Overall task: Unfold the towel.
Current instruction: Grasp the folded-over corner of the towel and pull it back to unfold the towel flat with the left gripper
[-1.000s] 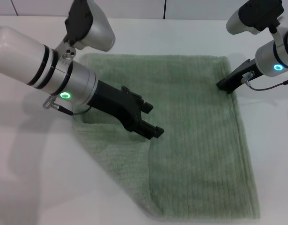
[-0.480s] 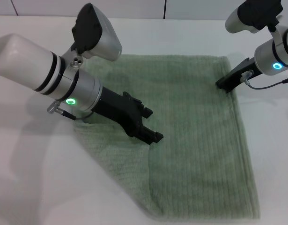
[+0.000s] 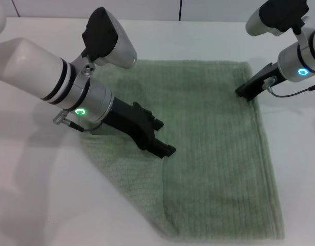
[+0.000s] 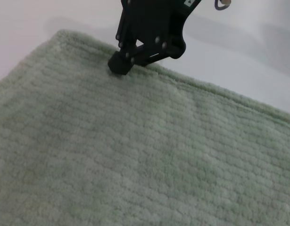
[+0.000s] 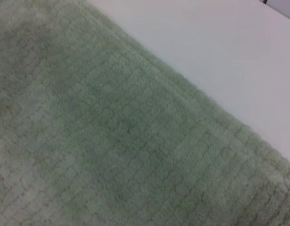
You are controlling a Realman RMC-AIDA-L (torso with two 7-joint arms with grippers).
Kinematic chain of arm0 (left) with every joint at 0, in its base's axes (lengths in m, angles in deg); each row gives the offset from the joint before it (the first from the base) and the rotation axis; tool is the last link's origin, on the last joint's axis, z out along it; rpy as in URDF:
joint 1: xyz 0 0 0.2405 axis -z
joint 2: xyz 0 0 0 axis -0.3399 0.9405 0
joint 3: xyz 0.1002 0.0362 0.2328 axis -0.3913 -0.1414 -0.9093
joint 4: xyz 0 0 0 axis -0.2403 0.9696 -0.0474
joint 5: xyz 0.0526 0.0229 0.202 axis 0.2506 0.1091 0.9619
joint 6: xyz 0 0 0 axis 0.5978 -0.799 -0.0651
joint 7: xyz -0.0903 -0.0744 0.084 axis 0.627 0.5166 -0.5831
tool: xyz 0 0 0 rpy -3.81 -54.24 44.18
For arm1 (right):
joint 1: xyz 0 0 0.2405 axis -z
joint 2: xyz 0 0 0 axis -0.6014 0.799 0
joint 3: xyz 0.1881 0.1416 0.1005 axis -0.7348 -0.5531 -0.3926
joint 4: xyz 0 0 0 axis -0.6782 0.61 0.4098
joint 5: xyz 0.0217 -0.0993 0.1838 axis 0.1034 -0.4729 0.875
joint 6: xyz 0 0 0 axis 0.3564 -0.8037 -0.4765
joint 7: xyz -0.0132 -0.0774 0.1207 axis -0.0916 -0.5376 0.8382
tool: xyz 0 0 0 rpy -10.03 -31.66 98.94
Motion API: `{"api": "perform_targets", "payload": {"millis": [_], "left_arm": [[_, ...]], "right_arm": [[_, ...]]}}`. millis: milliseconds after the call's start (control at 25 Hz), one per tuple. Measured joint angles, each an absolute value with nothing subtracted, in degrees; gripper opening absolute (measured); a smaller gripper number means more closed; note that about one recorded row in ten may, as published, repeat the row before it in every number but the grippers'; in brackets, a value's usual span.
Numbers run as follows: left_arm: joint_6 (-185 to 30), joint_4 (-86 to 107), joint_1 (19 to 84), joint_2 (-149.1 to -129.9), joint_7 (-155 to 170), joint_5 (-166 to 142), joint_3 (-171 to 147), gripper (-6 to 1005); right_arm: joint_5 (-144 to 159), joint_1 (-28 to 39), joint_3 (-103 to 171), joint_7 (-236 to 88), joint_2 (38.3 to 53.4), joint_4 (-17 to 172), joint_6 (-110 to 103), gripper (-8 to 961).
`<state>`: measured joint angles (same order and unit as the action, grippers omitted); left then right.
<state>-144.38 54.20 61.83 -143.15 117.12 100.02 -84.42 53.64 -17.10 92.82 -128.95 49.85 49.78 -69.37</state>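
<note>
The large sage-green ribbed terry towel (image 3: 208, 148) lay spread on the white counter (image 3: 39, 205), its near-left corner folded over into a diagonal edge. The black left claw (image 3: 165, 148) pointed down onto the towel's left part near that fold, its tips wide apart; it pinched no cloth. The black right claw (image 3: 244, 94) touched the towel's far-right edge, tips pressed together, grip unclear.

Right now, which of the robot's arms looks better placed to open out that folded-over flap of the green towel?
Probably the left. The left gripper sits right at the edge of the folded flap on the towel, on its left side. The right gripper rests at the far right corner, away from the fold.
</note>
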Motion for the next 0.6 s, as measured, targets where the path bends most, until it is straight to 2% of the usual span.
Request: {"api": "perform_targets", "payload": {"millis": [560,600], "left_arm": [[-143.57,53.37,62.73,-143.17,119.02,102.33,-85.54,784],[-143.57,53.37,62.73,-143.17,119.02,102.33,-85.54,752]], "right_arm": [[53.54,-17.17,92.82,-128.95,49.93,49.81,-69.34,0],[53.54,-17.17,92.82,-128.95,49.93,49.81,-69.33,0]]}}
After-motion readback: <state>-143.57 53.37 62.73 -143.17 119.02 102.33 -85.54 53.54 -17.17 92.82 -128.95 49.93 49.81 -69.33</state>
